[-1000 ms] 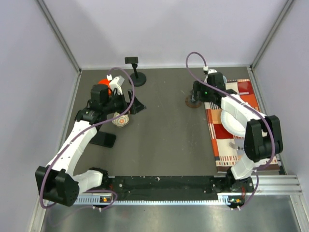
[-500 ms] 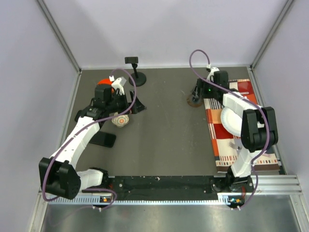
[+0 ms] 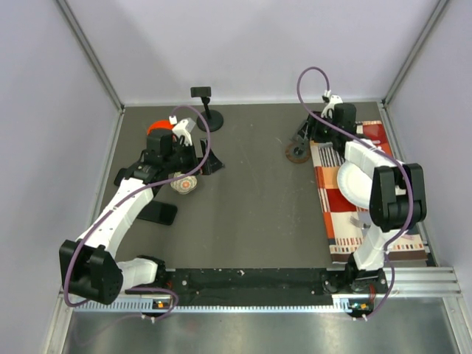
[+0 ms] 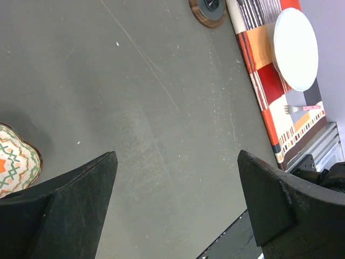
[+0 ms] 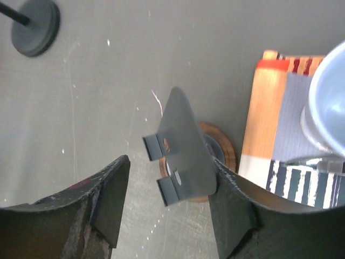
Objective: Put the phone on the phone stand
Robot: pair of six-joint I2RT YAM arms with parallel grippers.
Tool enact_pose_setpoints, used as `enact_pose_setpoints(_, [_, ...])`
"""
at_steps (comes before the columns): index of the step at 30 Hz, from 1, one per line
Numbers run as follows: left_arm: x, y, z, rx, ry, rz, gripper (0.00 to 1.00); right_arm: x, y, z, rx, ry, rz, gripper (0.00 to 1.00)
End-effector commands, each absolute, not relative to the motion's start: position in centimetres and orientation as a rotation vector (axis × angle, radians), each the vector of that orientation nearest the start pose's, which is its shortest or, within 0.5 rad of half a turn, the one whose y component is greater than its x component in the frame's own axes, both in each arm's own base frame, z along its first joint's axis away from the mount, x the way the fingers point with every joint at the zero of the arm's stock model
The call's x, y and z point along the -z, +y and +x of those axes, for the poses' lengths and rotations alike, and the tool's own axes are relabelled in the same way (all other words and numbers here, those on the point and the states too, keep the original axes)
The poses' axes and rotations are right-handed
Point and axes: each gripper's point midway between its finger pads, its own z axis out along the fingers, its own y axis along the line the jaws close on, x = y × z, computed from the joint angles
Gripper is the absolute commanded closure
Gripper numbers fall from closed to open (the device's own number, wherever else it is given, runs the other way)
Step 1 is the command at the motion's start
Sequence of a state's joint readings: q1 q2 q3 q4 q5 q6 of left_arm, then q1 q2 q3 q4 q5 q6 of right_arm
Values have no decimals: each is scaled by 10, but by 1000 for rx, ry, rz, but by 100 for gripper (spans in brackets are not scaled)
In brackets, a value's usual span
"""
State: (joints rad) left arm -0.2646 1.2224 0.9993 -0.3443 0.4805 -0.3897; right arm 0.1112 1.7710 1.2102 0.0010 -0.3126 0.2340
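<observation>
The phone (image 3: 159, 213) lies flat on the table at the left, partly under my left forearm. The phone stand (image 3: 210, 118) stands at the back, with its small head (image 3: 200, 92) up; its round base also shows in the right wrist view (image 5: 35, 27). My left gripper (image 3: 206, 161) is open and empty above bare table (image 4: 177, 164), between phone and stand. My right gripper (image 3: 303, 137) is open around the grey upright plate (image 5: 186, 145) of a brown-based stand (image 3: 297, 152); the plate sits close to the right-hand finger (image 5: 232, 199).
A patterned bowl (image 3: 184, 184) sits under my left wrist and shows in the left wrist view (image 4: 16, 162). A red object (image 3: 156, 127) lies behind the left arm. A striped cloth (image 3: 369, 221) at the right carries a white plate (image 3: 355, 184) and a fork (image 4: 302, 108).
My right wrist has pulled back towards the far right, uncovering more of the brown-based stand. My left wrist has shifted a little to the right. The phone has not moved.
</observation>
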Motion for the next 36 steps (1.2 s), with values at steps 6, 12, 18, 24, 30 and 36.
enact_pose_setpoints(6, [-227,-185,317,880,2145,192,2,-159,130,488,-664,1977,70,66])
enact_pose_setpoints(12, [-228,-185,316,879,2140,195,2,-154,129,477,-690,1941,200,100])
enact_pose_setpoints(18, [-229,-181,314,858,2131,192,2,-151,134,474,-646,1954,221,100])
enact_pose_setpoints(24, [-225,-180,315,853,2145,171,2,-152,136,467,-655,1951,227,36])
enact_pose_setpoints(30, [-198,-126,332,482,2261,-123,2,-164,125,447,-592,1958,237,11])
enact_pose_setpoints(36, [-190,-56,329,106,2317,-520,2,-190,107,419,-510,1914,227,3])
